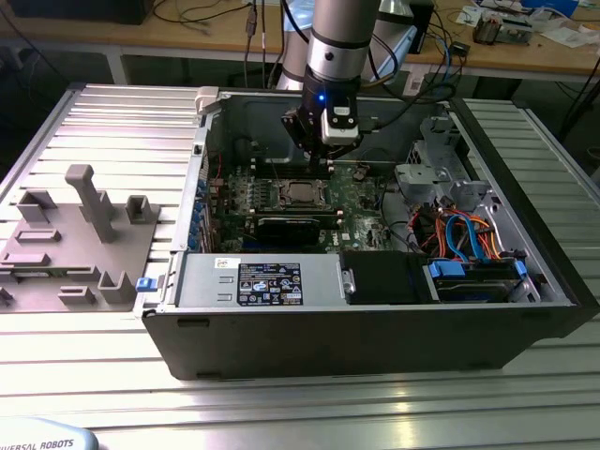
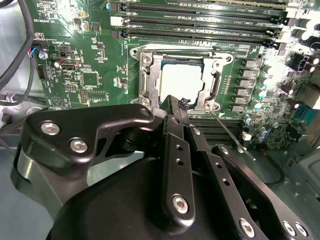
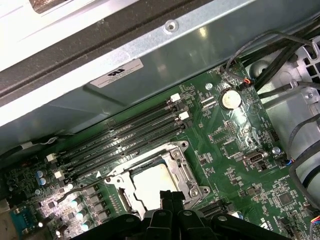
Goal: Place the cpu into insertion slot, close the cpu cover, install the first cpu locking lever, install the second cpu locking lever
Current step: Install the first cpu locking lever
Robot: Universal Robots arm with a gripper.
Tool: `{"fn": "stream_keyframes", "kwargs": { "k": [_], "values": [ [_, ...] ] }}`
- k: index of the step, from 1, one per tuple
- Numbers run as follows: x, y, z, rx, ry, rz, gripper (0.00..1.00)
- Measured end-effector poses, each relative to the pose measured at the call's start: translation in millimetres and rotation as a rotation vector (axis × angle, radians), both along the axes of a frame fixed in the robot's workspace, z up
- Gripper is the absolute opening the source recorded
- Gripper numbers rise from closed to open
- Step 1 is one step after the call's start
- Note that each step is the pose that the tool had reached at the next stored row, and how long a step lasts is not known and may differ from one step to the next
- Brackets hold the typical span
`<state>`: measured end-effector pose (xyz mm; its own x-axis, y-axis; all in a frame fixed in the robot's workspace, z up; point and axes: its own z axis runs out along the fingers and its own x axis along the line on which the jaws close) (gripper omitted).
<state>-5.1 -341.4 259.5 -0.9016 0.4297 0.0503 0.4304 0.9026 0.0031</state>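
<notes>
The cpu (image 2: 181, 82) lies flat in the insertion slot (image 2: 143, 59) on the green board, its silver top showing. The cpu cover (image 2: 151, 75) lies down over it, framing the chip. In both wrist views a thin locking lever (image 2: 227, 132) sticks out free from one corner of the socket. The same chip (image 3: 152, 181), cover (image 3: 182, 170) and lever (image 3: 82, 189) show in the first wrist view. My gripper (image 2: 176, 102) is shut and holds nothing, its tips at the socket's edge just above the cover. In the exterior view the gripper (image 1: 328, 157) hangs over the cpu (image 1: 302, 192).
The board sits in an open computer case (image 1: 375, 328) lying on a ribbed metal table. Long black memory slots (image 2: 200, 22) run beside the socket. A power supply (image 1: 262, 281), drive cage and coloured cables (image 1: 464, 239) crowd the case. A grey fixture tray (image 1: 80, 244) stands at the exterior view's left.
</notes>
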Motion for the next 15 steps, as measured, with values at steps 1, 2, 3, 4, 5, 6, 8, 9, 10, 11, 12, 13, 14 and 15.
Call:
{"fn": "stream_keyframes", "kwargs": {
  "k": [1, 2, 3, 4, 5, 6, 8, 9, 10, 11, 12, 13, 14, 15],
  "values": [
    [0.0, -0.1, 0.0, 0.0, 0.0, 0.001, 0.11],
    [0.0, -0.2, 0.0, -0.0001, 0.0001, 0.002, 0.11],
    [0.0, -0.5, 0.0, 0.0003, 0.0001, 0.003, 0.11],
    [0.0, -0.5, 0.0, 0.0002, 0.0, 0.004, 0.11],
    [0.0, -0.5, 0.0, 0.0002, 0.0001, 0.007, 0.11],
    [0.0, -0.5, 0.1, 0.0001, 0.0001, 0.014, 0.11],
    [0.0, -0.5, 0.0, 0.0003, 0.0, 0.025, 0.11],
    [0.0, -0.5, 0.0, 0.0002, 0.0, 0.032, 0.11],
    [0.0, -0.5, 0.0, 0.0002, 0.0001, 0.035, 0.11],
    [0.0, -0.5, 0.0, 0.0002, 0.0, 0.039, 0.11],
    [0.0, -0.5, 0.0, 0.0003, 0.0, 0.051, 0.11],
    [0.0, -0.5, 0.0, 0.0003, 0.0001, 0.058, 0.11],
    [0.0, -0.5, 0.0, 0.0002, 0.0001, 0.063, 0.11],
    [0.0, -0.5, 0.0, 0.0002, 0.0, 0.067, 0.11]
  ]
}}
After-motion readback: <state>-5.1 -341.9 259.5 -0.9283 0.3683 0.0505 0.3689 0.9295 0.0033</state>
